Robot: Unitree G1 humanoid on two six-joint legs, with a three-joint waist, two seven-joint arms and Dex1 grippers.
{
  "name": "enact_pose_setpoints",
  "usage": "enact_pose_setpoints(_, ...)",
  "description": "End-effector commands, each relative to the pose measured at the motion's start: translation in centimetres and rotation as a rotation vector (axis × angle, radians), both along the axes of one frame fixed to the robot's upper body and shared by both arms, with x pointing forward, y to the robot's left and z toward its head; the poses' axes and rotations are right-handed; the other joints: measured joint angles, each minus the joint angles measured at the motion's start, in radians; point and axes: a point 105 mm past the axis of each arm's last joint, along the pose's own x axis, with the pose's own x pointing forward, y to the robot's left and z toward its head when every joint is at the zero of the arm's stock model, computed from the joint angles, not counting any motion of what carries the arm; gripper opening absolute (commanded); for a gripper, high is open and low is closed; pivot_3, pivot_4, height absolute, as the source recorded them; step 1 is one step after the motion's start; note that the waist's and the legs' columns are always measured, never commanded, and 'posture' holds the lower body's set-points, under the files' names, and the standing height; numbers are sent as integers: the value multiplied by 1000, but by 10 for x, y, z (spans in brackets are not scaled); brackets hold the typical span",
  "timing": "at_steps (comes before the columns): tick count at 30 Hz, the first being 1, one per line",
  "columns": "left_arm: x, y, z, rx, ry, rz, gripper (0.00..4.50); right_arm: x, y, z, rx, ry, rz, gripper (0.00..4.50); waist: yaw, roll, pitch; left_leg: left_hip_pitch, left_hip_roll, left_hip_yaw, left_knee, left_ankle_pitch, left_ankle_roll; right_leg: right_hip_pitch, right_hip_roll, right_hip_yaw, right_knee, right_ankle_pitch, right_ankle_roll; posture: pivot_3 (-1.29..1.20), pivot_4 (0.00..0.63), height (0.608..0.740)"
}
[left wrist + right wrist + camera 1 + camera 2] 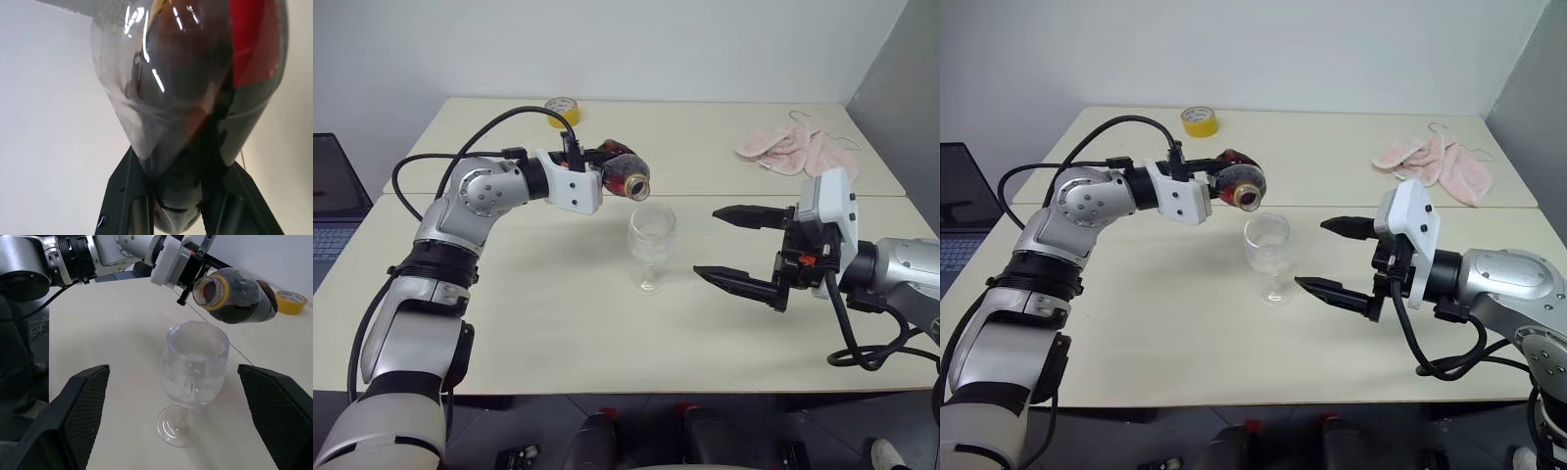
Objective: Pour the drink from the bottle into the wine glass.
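On the pale tabletop (558,333) in front of me, two joined tables carry the whole scene, and I take it from biggest to smallest. My left arm reaches in from the left side, and its left gripper (597,174) is clamped around the body of the bottle (625,174), holding it tipped nearly level. My right gripper (729,245) waits to the right of the wine glass (651,245), its two black fingers (80,406) spread wide on either side of the glass and touching nothing. A pink cloth (793,147) with a wire hanger lies crumpled at the far right of the rear table. The bottle's open mouth, ringed in yellow, hangs just above and behind the rim of the glass, pointing toward it. Inside the bottle, the drink (244,303) sits dark brown along the lower side of the tilted body; none is leaving the mouth. The wine glass stands upright on its round foot near the middle of the front table; whether its bowl holds anything I cannot tell. A yellow tape roll (564,108) rests at the far edge, behind the bottle.
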Motion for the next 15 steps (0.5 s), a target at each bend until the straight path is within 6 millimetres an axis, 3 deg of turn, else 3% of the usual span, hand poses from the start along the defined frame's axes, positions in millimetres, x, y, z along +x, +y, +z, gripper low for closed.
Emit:
enact_pose_setpoints(1,-6,-3,28,-24,-110,-27,792,-3,4,9,11,-49,24,4500,0,0,0,0,0,0,0,0,0,0,0,0,0,0,0,0,150,740)
enact_pose_setpoints(15,-10,-4,27,7,-171,-51,791,-3,7,7,15,-54,32,4500,0,0,0,0,0,0,0,0,0,0,0,0,0,0,0,0,150,740)
